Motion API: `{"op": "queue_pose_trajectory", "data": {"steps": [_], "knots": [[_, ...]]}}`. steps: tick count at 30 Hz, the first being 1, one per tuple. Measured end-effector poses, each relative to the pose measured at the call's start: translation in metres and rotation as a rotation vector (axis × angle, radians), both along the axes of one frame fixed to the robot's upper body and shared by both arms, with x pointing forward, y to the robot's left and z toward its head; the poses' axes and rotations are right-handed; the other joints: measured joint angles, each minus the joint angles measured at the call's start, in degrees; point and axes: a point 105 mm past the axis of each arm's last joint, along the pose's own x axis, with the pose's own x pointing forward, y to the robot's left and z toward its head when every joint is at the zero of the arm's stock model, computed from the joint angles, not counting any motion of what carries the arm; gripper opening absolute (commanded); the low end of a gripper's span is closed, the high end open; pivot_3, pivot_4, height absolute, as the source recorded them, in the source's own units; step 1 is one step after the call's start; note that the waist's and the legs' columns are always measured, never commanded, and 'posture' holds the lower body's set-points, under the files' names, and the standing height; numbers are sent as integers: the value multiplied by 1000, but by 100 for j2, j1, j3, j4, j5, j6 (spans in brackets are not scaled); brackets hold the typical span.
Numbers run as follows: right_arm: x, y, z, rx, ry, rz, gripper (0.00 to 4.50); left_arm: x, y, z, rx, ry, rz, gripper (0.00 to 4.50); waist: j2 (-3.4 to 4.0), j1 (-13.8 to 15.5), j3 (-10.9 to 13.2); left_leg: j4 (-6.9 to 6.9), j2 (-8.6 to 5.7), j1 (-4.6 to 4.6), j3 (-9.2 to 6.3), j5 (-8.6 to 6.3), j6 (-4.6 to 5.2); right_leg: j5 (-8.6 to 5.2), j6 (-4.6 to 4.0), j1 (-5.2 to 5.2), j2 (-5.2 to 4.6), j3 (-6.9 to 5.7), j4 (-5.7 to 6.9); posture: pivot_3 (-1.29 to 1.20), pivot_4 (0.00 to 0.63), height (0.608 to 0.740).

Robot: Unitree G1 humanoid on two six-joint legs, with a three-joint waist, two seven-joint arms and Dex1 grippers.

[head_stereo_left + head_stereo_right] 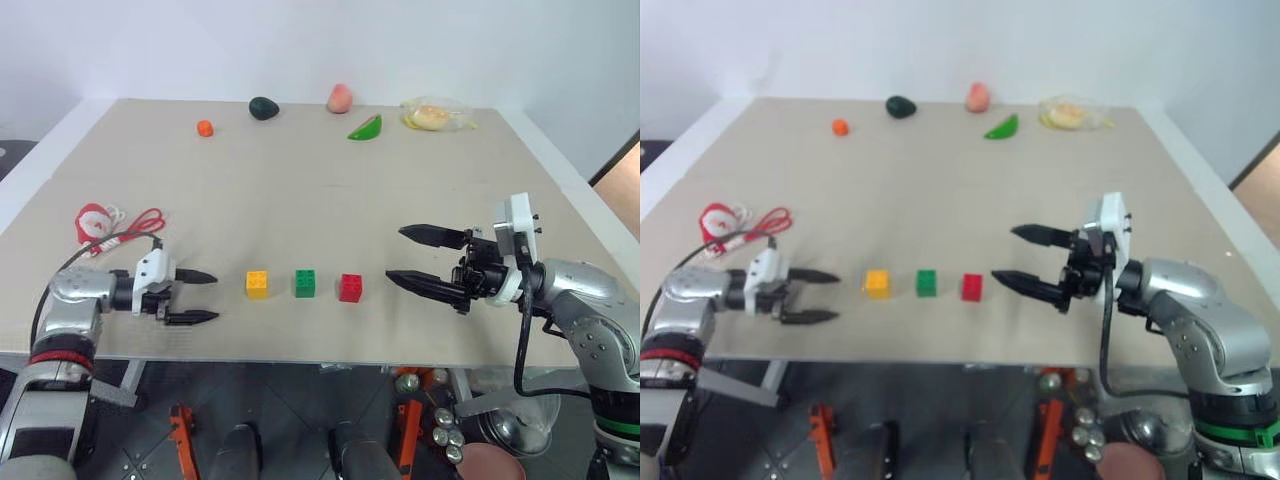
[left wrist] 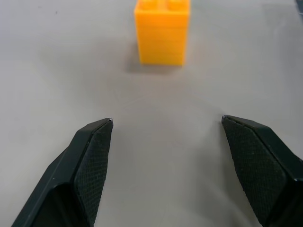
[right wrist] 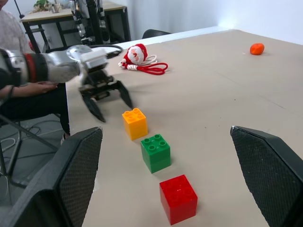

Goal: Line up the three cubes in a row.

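Three studded cubes stand in a straight row near the table's front edge: yellow cube (image 1: 257, 284), green cube (image 1: 305, 283), red cube (image 1: 350, 288), with small even gaps between them. My left gripper (image 1: 205, 297) hovers just left of the yellow cube (image 2: 162, 32), open and empty, its fingers (image 2: 90, 156) apart from the block. My right gripper (image 1: 415, 258) sits to the right of the red cube (image 3: 178, 198), open wide with nothing held. The right wrist view looks along the row, with the green cube (image 3: 155, 152) in the middle and the yellow cube (image 3: 135, 123) farthest.
At the table's far edge lie an orange fruit (image 1: 204, 128), a dark avocado (image 1: 263, 107), a peach (image 1: 339, 98), a green wedge (image 1: 365, 128) and a bagged item (image 1: 434, 115). A red-and-white Santa toy with cord (image 1: 98, 224) lies left. A person sits beyond the table's left side (image 3: 19, 90).
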Motion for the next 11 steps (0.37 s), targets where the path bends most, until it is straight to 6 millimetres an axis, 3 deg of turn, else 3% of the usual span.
{"op": "queue_pose_trajectory", "data": {"steps": [3, 5, 9, 11], "knots": [[7, -4, -16, -26, 9, -73, 4500, 8, 13, 5, -93, -33, 244, 3803, -3, 34, -2, 1, 1, 0, -1, 0, 0, -1, 2, 1, -1, -2, 0, 0, 150, 740], [22, -11, -44, -28, 52, -213, 4500, 17, 17, 5, -187, -23, 481, 3803, -4, 43, -3, 5, -1, 0, 1, 0, 0, 0, 6, 5, -5, -2, 0, 0, 150, 740], [40, -20, -73, -8, 101, -399, 4500, 16, 5, 1, -295, 23, 681, 3803, -4, 40, -3, 9, -3, 2, 10, 1, -1, 5, 11, 7, -8, 2, 1, 0, 150, 740], [54, -23, -85, 28, 116, -531, 4500, 12, -11, 1, -354, 58, 755, 3803, -3, 35, -2, 8, -3, 4, 9, 2, -2, 11, 7, 4, -4, 3, 2, 0, 150, 740]]}}
